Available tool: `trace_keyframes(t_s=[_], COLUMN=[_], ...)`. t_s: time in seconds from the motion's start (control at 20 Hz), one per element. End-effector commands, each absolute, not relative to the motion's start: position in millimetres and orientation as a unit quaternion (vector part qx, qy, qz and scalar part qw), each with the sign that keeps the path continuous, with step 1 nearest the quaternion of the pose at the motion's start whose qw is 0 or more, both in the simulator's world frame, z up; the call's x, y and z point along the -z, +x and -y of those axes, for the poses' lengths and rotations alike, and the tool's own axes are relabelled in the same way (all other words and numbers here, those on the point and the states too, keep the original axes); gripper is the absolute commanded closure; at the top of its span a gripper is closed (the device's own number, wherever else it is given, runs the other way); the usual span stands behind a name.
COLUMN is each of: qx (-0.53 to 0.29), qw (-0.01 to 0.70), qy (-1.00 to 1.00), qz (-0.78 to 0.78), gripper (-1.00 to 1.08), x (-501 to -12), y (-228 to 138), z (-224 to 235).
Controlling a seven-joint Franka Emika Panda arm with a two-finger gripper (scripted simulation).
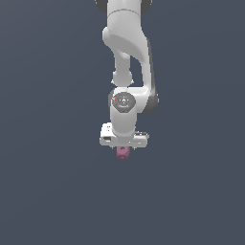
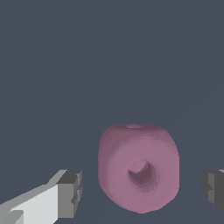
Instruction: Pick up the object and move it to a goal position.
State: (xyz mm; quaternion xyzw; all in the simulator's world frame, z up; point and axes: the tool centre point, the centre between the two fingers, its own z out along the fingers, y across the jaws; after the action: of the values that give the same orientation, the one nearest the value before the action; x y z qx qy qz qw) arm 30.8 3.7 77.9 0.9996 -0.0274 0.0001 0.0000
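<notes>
Hanging from the top centre of the exterior view, the white Panda arm [image 1: 127, 72] descends in smooth, glossy, rounded segments with dark grey bands at its joints, ending in a flat, boxy white tool [image 1: 123, 149] just below the middle of the frame. Directly beneath that tool, at the centre of the exterior view, sits the object [image 1: 123, 152], a small matte mauve-pink lump, clearly narrower than the tool body above it.

In the wrist view, read from left to right, one finger [image 2: 65, 194] enters from the lower left corner: a pale, flat-sided bar tipped with a dark grey, blocky, ridged pad. A gap of plain background separates it from the object [image 2: 139, 168], which fills the lower centre of the frame. The object is a soft-edged cube with bulging faces and rounded corners, its dull surface unmarked except for a dark round dimple sunk into the face toward the camera and another in the adjoining face at its upper edge. Another gap follows, then the second dark grey pad [image 2: 213, 189] at the lower right edge, partly cut off by the frame.

The tool stands spread wide, its fingers on either side of the object, touching neither face and gripping nothing. The surface [image 2: 109, 65] is a uniform, featureless slate blue-grey throughout.
</notes>
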Motion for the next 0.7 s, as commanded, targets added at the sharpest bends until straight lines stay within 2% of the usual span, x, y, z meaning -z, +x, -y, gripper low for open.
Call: trace_keyframes(t_s=[0.0,0.45,0.5,0.65], qx=[0.000,0.000,0.000,0.000], qw=[0.000,0.000,0.000,0.000], qy=[1.000,1.000,1.000,1.000], qz=[0.028,0.028,0.028,0.028], gripper=[-0.92,-0.92,1.08,1.08], x=[-65,-39,-39,-39], y=[30,31,31,31], z=[-4,-4,-4,-4])
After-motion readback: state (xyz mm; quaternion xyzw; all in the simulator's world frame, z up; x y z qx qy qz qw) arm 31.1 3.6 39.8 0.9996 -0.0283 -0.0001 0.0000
